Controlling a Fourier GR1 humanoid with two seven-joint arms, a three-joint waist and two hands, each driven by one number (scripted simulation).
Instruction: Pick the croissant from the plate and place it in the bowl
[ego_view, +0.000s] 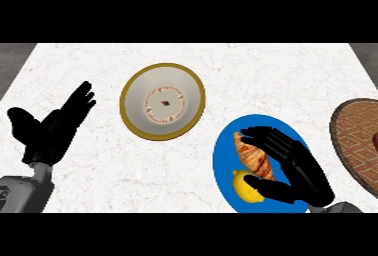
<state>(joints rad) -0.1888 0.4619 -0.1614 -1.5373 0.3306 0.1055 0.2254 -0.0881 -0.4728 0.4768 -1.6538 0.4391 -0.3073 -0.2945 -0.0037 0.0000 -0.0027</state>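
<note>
A golden-brown croissant (255, 156) lies on the blue plate (226, 150) at the lower right, next to a yellow lemon (245, 186). My right hand (299, 170) hovers over the plate with its fingers extended along the croissant's right side and its thumb near the lemon; the fingers are not closed round anything. The bowl (162, 101), grey-white with a gold rim and a patterned centre, sits up and to the left of the plate. My left hand (52, 131) rests open at the far left, fingers up.
A brown patterned round mat or plate (362, 140) lies at the right edge, close to my right hand. White marble counter (88, 190) spreads between the bowl and my left hand.
</note>
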